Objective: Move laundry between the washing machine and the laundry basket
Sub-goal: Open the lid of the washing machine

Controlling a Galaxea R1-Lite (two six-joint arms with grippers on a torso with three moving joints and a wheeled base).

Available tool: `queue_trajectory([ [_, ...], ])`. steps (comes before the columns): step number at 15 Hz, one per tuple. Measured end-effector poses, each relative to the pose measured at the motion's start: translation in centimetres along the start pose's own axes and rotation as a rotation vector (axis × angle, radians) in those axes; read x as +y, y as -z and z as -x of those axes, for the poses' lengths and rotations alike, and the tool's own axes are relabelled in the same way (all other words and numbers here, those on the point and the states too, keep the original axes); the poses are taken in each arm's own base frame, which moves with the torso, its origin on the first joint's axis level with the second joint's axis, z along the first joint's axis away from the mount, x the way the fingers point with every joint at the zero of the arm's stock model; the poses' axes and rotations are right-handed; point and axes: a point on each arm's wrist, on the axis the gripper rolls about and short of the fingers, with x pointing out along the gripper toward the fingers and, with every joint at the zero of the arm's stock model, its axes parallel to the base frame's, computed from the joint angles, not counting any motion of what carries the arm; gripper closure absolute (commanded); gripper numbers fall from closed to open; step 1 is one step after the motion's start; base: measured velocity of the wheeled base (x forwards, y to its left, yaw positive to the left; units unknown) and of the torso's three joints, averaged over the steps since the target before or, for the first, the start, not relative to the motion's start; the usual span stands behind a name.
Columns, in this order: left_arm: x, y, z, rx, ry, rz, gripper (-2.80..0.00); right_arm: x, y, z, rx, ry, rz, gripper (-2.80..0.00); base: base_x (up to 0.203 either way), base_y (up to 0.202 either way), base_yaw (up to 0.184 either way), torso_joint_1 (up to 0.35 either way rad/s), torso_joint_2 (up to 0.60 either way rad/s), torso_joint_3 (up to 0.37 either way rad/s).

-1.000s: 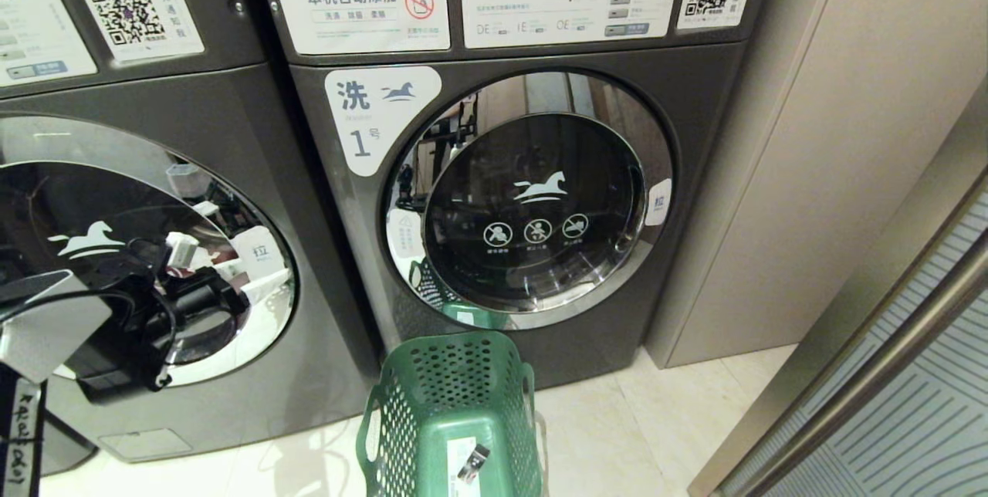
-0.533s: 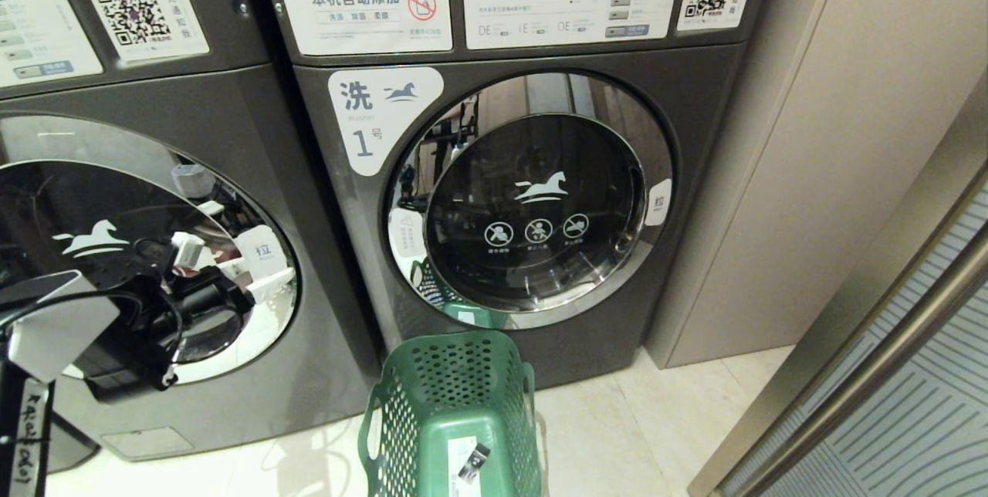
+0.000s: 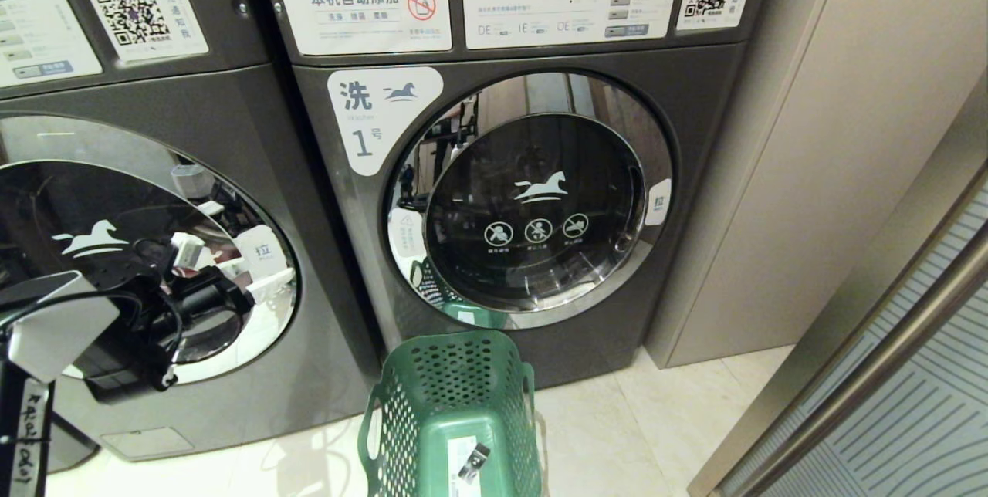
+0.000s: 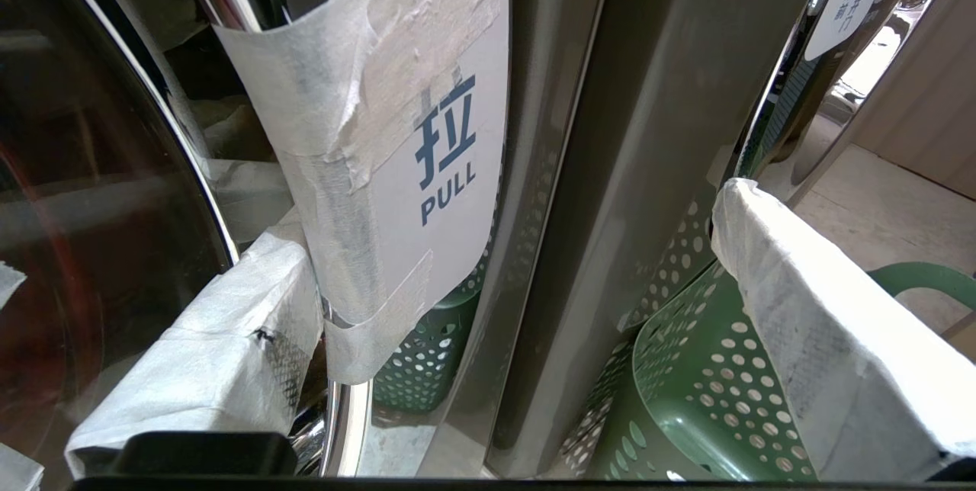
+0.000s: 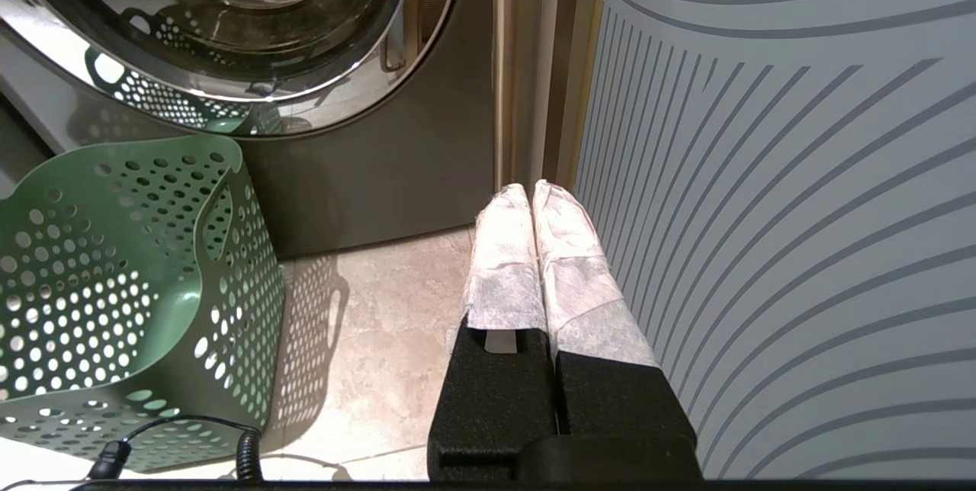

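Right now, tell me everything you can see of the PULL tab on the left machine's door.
The PULL tab is a white paper-like label with a blue Chinese character above the word PULL, patched with creased strips of pale tape. It sits at the right edge of the chrome door ring, and the door looks shut. The left gripper stands open, its padded fingers either side of the tab; whether one touches it I cannot tell.

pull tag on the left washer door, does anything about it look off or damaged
Yes. The PULL tag on the washing machine door's chrome rim is patched with wrinkled, overlapping strips of white tape, and its lower end is taped around the rim. The left claw is open around it, not gripping yet.
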Motion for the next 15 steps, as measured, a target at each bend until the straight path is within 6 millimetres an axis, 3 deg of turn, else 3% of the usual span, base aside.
queue_trajectory([
  [15,-0.16,-0.36,0.13,0.0,-0.009,0.002,-2.8,0.0,0.0,0.0,0.0,0.0,0.0,0.0,0.0,0.0,0.0,0.0,0.0,0.0],
])
